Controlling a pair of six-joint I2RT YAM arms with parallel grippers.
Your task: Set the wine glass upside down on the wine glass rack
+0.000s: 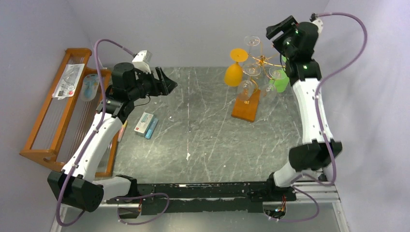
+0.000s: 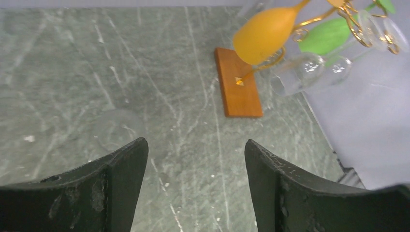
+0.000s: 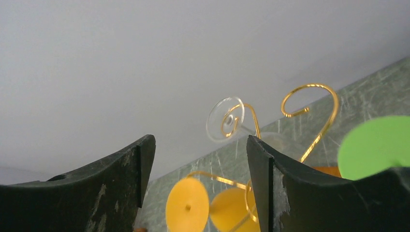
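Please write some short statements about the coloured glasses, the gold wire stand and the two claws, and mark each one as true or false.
1. The orange plastic wine glass hangs upside down on the thin gold wire rack. True.
2. The left claw grips a clear glass. False: it is open and empty, above the table.
3. The rack stands on a round metal base. False: its base is a rectangular orange-brown wooden base.
4. A green wine glass also hangs on the rack. True.
5. The right claw is shut on the green glass. False: it is open and holds nothing.
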